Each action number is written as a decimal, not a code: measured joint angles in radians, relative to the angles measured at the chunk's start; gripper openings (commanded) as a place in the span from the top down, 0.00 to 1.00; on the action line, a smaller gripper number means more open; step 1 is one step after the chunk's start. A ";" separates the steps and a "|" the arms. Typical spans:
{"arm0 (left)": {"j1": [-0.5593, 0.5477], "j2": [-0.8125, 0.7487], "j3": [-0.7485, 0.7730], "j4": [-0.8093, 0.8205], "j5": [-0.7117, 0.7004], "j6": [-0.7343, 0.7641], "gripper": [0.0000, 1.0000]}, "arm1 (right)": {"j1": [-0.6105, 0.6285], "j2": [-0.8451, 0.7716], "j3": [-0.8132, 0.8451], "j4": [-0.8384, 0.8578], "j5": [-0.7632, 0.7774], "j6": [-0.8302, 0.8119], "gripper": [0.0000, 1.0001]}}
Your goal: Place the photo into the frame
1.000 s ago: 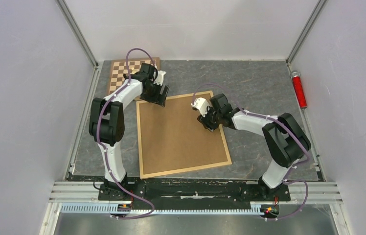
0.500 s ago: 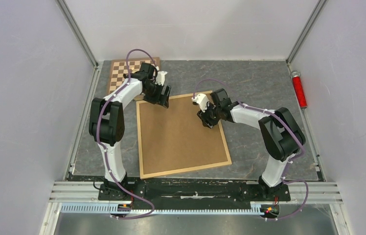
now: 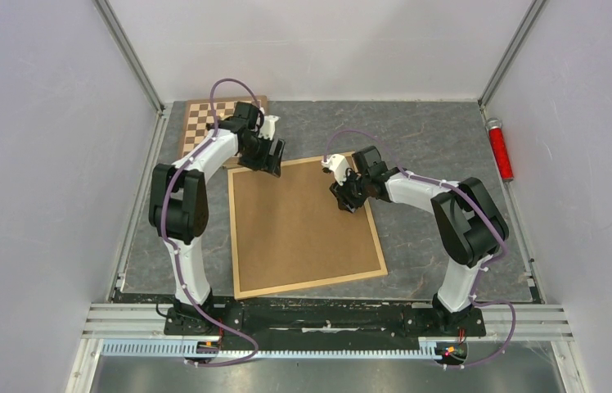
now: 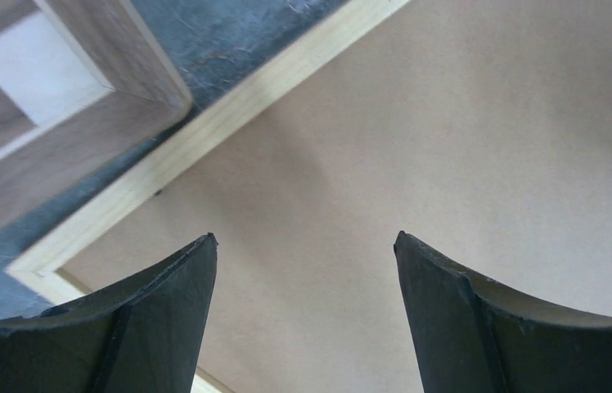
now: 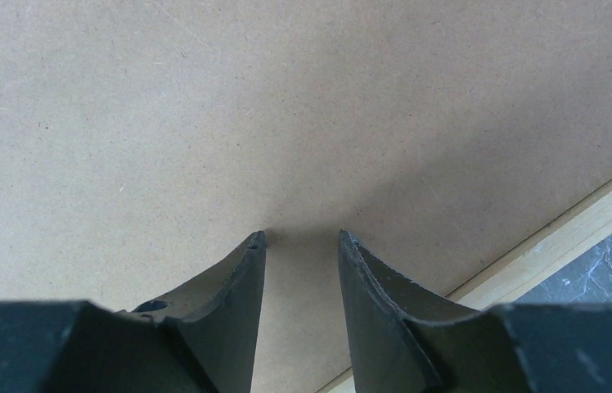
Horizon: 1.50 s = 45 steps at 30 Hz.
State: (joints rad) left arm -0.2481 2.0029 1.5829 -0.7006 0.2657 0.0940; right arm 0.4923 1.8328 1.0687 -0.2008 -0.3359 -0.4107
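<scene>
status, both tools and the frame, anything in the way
Left tool open over far left corner of frame. Right tool part open, empty, tips at backing board. Photo not in view. Chessboard beside that corner.

Right gripper (image 3: 350,202) holding still over backing board (image 3: 303,229). Left gripper (image 3: 267,163) edging back toward frame (image 3: 233,237) far-left corner, nearer chessboard (image 3: 199,123).

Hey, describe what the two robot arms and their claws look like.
Both arms, left arm and right arm, have white links with bulky black joints; a thin lilac cable loops along each. The left claw and right claw each have two dark, curved fingers tapering to thin tips.
</scene>
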 measured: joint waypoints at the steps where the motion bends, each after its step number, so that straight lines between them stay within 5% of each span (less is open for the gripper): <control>1: 0.000 0.000 0.006 0.000 -0.011 0.009 0.15 | 0.000 0.000 0.001 0.000 0.000 0.000 0.59; 45: 0.006 0.126 0.073 0.019 -0.119 0.185 0.20 | -0.019 0.003 0.001 0.002 -0.035 -0.001 0.61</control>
State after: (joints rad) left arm -0.2417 2.1292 1.6562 -0.6815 0.1463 0.2787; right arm 0.4736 1.8359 1.0695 -0.1986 -0.3706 -0.4114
